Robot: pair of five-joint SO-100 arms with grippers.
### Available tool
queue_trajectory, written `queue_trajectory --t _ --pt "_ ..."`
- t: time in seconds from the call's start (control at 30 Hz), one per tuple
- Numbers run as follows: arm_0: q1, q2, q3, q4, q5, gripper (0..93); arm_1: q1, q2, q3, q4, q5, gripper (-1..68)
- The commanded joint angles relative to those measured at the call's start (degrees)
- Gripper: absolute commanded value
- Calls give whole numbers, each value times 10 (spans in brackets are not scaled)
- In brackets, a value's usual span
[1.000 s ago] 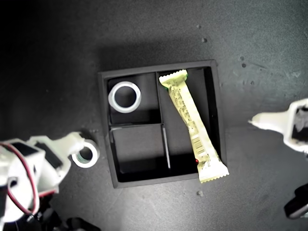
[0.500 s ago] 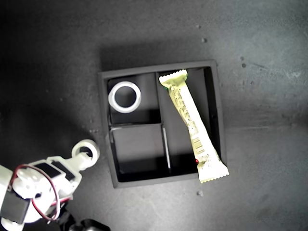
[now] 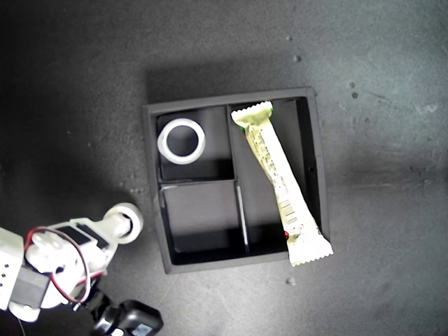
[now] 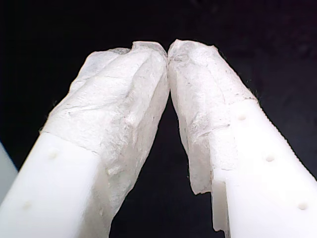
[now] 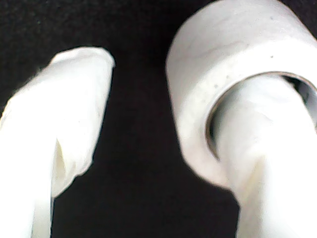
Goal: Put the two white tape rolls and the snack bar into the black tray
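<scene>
A square black tray (image 3: pixel 150 183) sits on a dark counter (image 3: pixel 378 84). The thin tape roll (image 3: pixel 181 141) lies flat in one small compartment. The snack bar (image 3: pixel 281 180) lies slanted in the long compartment, one crimped end sticking out over the rim. Just beside the tray, at the exterior view's lower left, my second pincer (image 5: pixel 148 124) stands apart, one finger (image 5: pixel 257 148) threaded through the thicker tape roll (image 3: pixel 127 221). My first pincer (image 4: pixel 168 52) has its padded tips pressed together, holding nothing.
</scene>
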Motion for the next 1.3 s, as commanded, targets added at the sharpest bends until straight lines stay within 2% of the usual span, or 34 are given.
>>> queue_trajectory --t 0.0,0.07,0.13,0.27,0.4,0.53,0.67,0.77,0.97,1.13,1.27 --pt "-17 -27 -5 -9 -14 39 6 32 66 -52 7 -4" --pt "-26 -25 -4 -8 -18 0 43 89 131 -72 13 -4" --pt "-33 2 -4 10 -17 0 77 165 184 -79 15 -5" --pt "-43 72 -58 119 8 0 93 287 271 -78 33 -5" --pt "-62 100 -192 253 54 0 69 413 408 -106 64 -5" --pt "-91 56 -364 319 133 0 26 584 550 -143 95 -5" --pt "-112 -104 -613 393 201 0 4 595 651 -202 118 -5" --pt "-119 -291 -874 490 222 0 -6 595 723 -260 133 -5" --pt "-134 -467 -1015 498 216 0 -24 595 832 -352 136 -4" --pt "-134 -498 -998 499 191 0 -38 595 896 -413 147 -4" --pt "-134 -496 -965 499 179 0 -44 595 899 -417 148 -4"
